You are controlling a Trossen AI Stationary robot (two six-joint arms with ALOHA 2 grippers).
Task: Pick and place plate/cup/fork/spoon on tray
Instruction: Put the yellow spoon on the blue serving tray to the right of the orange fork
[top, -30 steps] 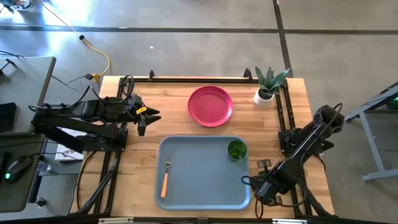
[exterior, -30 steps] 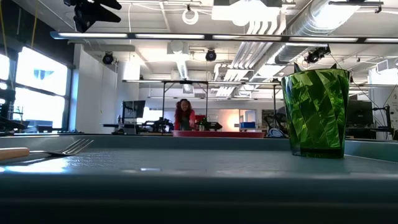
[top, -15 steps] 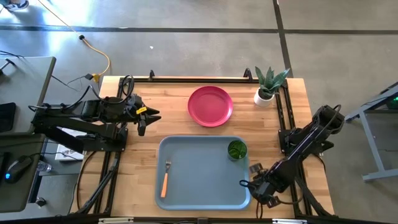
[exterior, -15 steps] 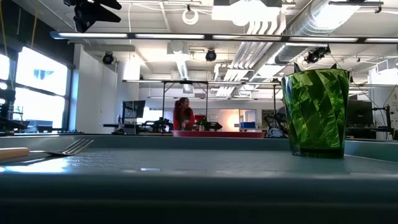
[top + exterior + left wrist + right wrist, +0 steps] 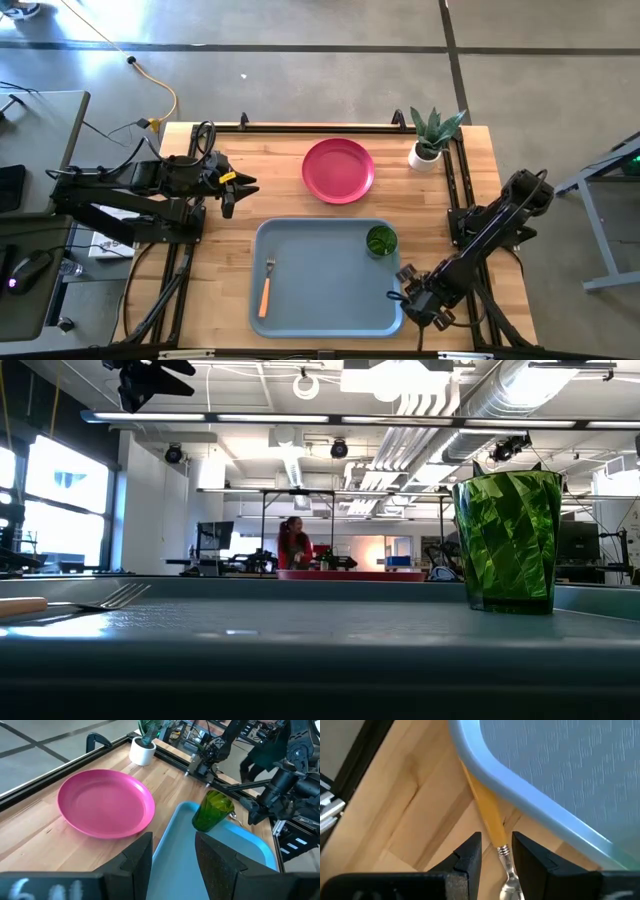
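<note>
Between right claw (image 5: 496,851) fingers, unlabelled spoon (image 5: 490,822)

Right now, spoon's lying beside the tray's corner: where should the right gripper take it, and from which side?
Grip the spoon at the bare end of its orange handle near the metal neck, coming from above. The handle's other end runs under the tray rim, so only this stretch is free. It lies flat on the wood; the right gripper already straddles it, fingers open.
</note>
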